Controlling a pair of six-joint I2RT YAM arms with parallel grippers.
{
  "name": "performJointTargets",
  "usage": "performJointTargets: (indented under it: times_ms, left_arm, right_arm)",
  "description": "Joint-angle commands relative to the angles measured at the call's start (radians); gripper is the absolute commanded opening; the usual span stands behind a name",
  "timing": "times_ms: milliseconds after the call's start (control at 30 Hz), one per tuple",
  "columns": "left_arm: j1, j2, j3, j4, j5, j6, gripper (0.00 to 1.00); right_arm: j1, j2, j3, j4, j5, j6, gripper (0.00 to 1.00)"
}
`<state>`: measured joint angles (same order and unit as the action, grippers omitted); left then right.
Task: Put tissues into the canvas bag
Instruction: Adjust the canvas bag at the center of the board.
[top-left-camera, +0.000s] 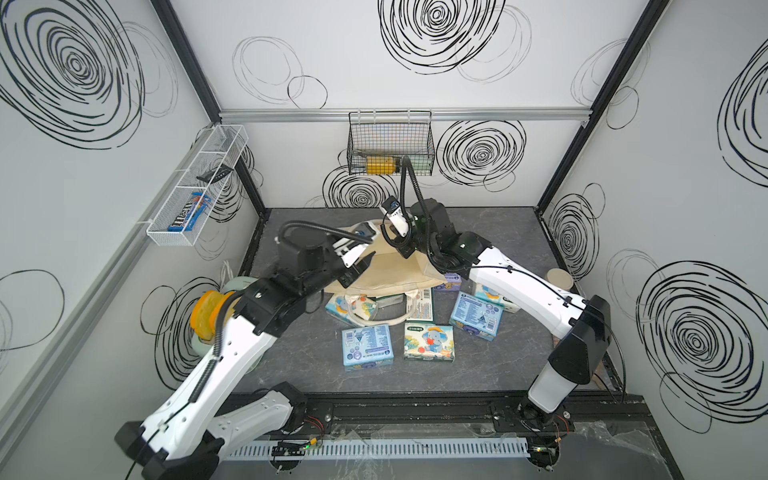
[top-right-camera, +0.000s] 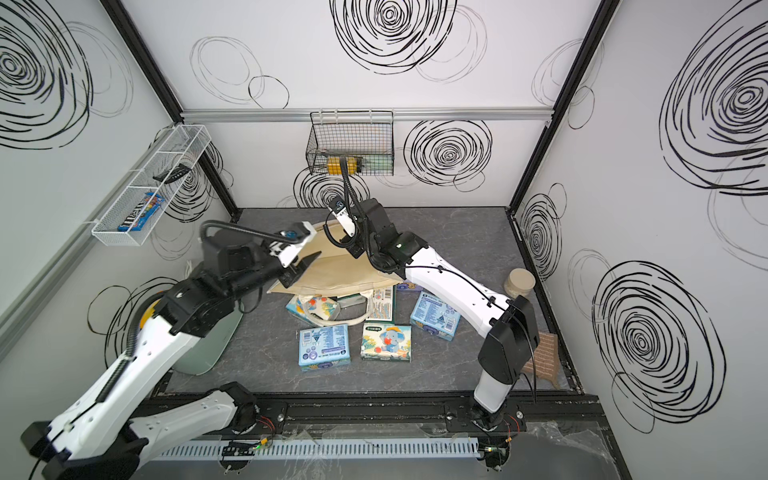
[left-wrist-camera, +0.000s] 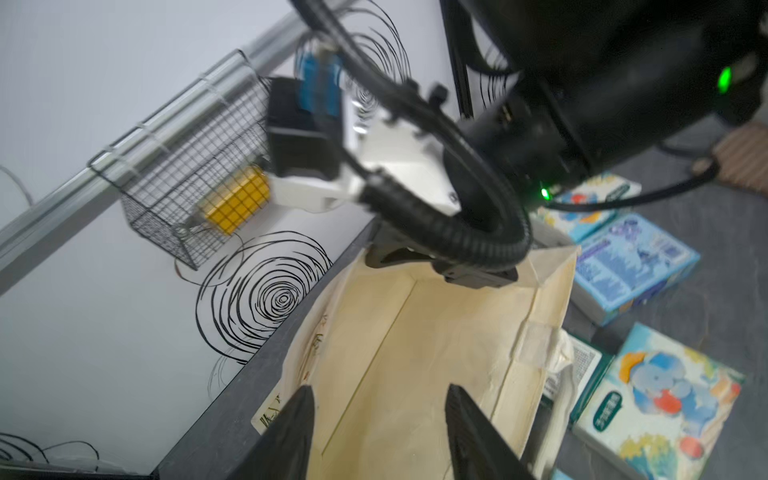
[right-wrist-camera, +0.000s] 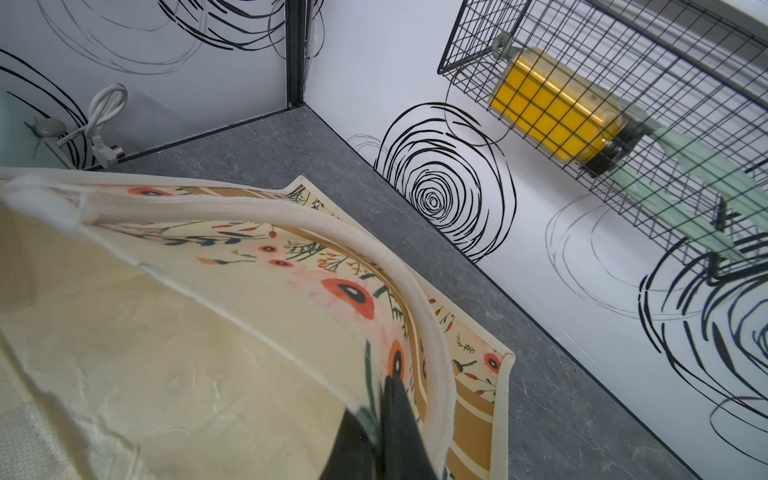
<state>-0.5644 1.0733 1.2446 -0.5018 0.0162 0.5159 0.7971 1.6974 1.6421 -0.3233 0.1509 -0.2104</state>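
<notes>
Cream canvas bag (right-wrist-camera: 232, 332), poppy-printed, tan-striped

Cream canvas bag (right-wrist-camera: 316, 291), orange poppies, tan stripes; blue-elephant tissues (top-left-camera: 429, 341)

Both top views show you the whole dark grey surface (top-left-camera: 299, 365) from overhead. Your close wrist views share the cream canvas bag (left-wrist-camera: 415, 340).
</notes>
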Motion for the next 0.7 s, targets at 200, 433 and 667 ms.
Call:
performJointTargets:
  times_ms: [200,433,667]
  left_arm:
    - [0.076,-0.039,-0.16,0.21,-0.245,0.248,0.6]
    - [0.139,-0.098,-0.241,0.349,-0.23,0.243,0.62]
    - [0.193,-0.015,-0.227,0.283,-0.077,0.188,0.55]
  right_arm:
    - [-0.004,-0.048,0.011,-0.016,-0.015,-0.001,0.0]
    - [-0.004,-0.06,0.002,-0.023,-0.019,-0.009,0.0]
    - [-0.004,-0.059,0.017,-0.035,-0.017,-0.018,0.0]
